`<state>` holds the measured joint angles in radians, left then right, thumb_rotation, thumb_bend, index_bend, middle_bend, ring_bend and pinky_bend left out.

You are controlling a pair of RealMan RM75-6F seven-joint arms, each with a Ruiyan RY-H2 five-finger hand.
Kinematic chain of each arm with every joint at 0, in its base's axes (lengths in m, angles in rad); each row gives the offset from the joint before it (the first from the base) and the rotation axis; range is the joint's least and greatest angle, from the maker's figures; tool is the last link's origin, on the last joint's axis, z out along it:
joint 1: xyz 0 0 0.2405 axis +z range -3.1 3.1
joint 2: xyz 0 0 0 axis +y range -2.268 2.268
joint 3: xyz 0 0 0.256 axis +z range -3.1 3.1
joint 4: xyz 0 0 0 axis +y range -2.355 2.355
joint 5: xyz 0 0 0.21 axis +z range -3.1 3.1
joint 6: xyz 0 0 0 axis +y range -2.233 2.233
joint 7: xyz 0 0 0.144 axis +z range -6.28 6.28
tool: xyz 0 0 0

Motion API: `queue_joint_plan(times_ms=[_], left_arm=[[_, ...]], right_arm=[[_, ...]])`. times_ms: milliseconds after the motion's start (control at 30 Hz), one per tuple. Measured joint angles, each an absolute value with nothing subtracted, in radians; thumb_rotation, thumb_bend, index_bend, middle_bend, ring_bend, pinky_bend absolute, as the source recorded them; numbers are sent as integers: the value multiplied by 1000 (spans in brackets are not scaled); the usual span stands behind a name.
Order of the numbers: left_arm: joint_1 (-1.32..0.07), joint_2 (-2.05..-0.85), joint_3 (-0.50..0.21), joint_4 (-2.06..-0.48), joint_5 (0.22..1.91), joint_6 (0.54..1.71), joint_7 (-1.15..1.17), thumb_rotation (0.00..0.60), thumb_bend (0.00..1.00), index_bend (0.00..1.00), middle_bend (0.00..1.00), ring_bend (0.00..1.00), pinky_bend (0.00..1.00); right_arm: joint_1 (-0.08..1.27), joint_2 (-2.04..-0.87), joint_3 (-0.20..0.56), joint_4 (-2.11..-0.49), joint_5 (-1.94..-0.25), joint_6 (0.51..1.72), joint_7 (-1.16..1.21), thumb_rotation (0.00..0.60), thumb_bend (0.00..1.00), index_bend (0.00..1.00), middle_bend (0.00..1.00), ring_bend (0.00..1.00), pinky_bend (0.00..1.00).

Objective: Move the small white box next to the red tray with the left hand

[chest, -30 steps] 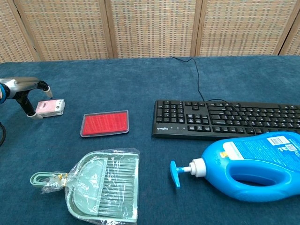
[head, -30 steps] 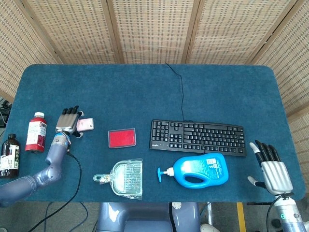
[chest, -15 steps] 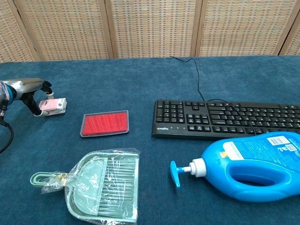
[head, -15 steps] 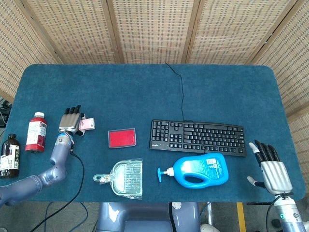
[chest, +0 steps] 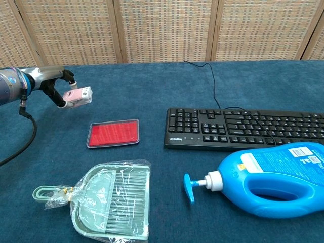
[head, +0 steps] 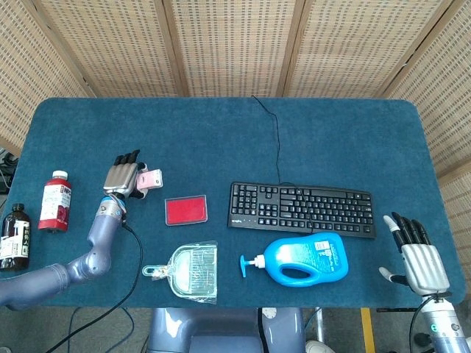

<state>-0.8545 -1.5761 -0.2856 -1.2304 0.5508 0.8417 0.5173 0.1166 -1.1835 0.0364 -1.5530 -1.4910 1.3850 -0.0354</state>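
My left hand (head: 124, 179) (chest: 54, 87) holds the small white box (head: 150, 179) (chest: 78, 96), which has a pink face, lifted off the blue table. Box and hand hang up and to the left of the red tray (head: 185, 209) (chest: 113, 133), which lies flat on the cloth. At the table's near right corner my right hand (head: 416, 257) rests with its fingers spread and nothing in it; the chest view does not show it.
A black keyboard (head: 300, 209) with its cable lies right of the tray. A blue pump bottle (head: 302, 261) lies on its side in front of it. A wrapped green dustpan (head: 186, 272) sits near the front edge. Two bottles (head: 55, 201) (head: 14, 237) stand at the far left.
My left hand has picked the white box up from the table and carried it rightward, toward the red tray. The right hand has stayed put.
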Motion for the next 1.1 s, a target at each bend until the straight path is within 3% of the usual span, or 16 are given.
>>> queue_joint_plan(times_ms=[267,833,1100], left_arm=[[-936,-1624,-301,-1242,456,873,624,600,360,439,0,0,0],[-1049,-1773,-298,-1105,359,862,727,600,358,421,0,0,0],[-1067,-1806,-302,-1079,349,860,737,600,336,337,0,0,0]], right_arm=[[126,-1172,46,-1541,-1468,1360,12,600,0,7,0,0,0],[141,-1167,56,-1520,-1439,1324,57,600,0,7,0,0,0],[141,-1165,58,-1518,-1439,1326,67,600,0,7,0,0,0]])
